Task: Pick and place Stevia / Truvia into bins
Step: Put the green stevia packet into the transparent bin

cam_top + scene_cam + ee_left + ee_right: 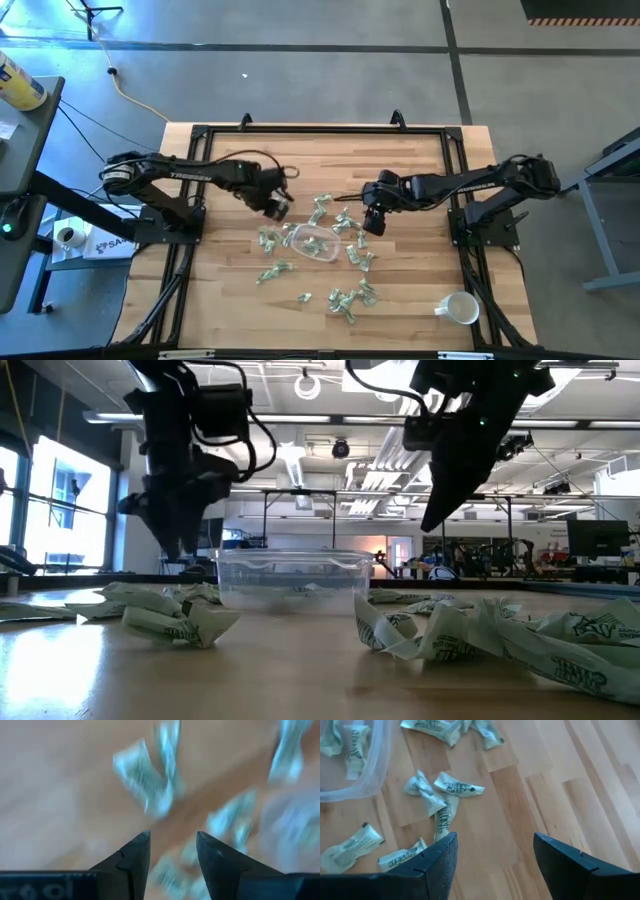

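At table centre, clear bin (316, 244) sitting amid scattered packets (345, 300), a few already lying inside, so both arms are reaching it equally. Left gripper (279, 207) hanging just beside bin's left end, fingers parted, holding nothing, probably lining up on a packet. Right gripper (492, 857) hovering over loose packets at bin's right, jaws wide, gripping nothing. Packets looking pale green-white, crumpled, small, flat.

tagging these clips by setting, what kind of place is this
Probably a robotics lab or workshop in a large industrial-style hall: the wooden table stands on bare concrete floor, exposed ceiling lights and ducts run overhead, and more framed workstations stand in the open room behind.
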